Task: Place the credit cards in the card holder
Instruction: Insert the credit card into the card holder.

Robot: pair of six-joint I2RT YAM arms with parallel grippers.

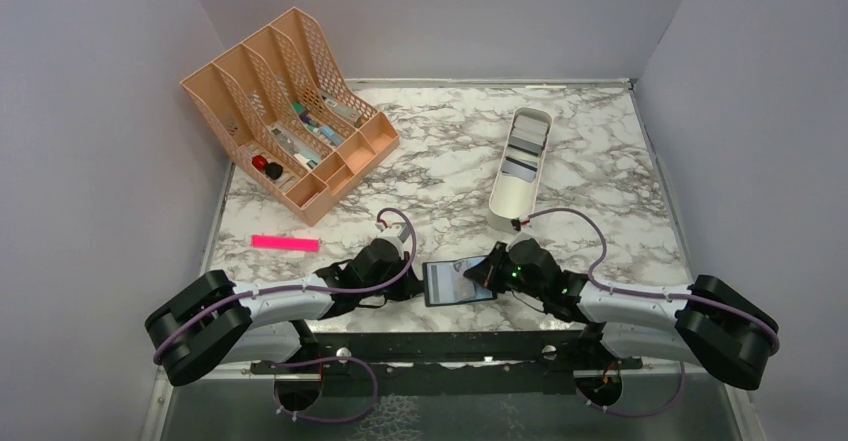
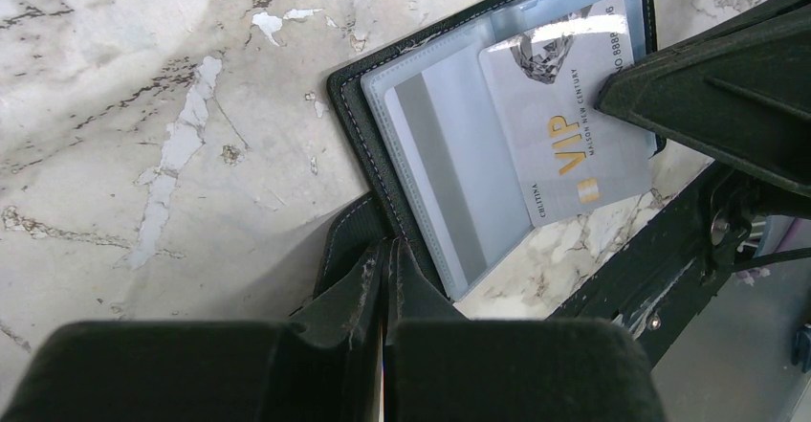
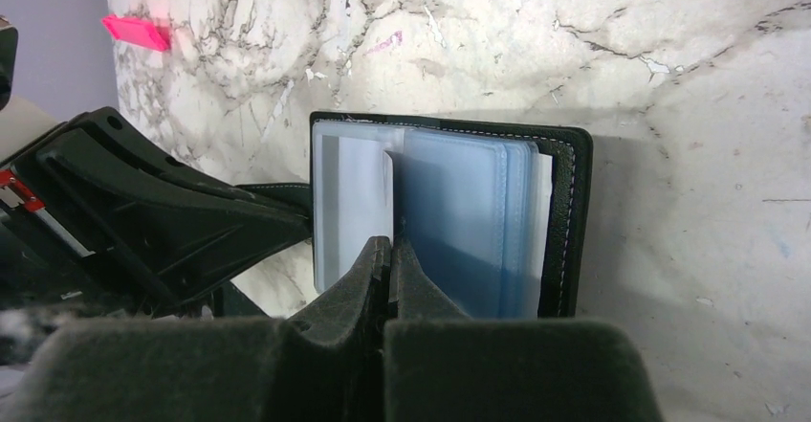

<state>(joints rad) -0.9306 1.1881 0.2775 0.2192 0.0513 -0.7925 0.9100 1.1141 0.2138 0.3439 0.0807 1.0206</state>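
The black card holder (image 1: 457,282) lies open near the table's front edge, between my two grippers. In the left wrist view its clear sleeves (image 2: 435,154) face up. A silver credit card (image 2: 564,106) marked VIP sits partly inside one sleeve, its outer end sticking out. My left gripper (image 2: 387,250) is shut on the holder's stitched black strap. My right gripper (image 3: 392,243) is shut on the card's outer end at the mouth of the bluish sleeves (image 3: 469,221). More grey and white credit cards (image 1: 524,151) lie in a white tray.
The white oblong tray (image 1: 500,206) stands at mid right. A peach mesh desk organizer (image 1: 290,111) with small items fills the back left. A pink strip (image 1: 285,243) lies behind the left arm. The table's front metal rail (image 2: 660,278) runs just below the holder.
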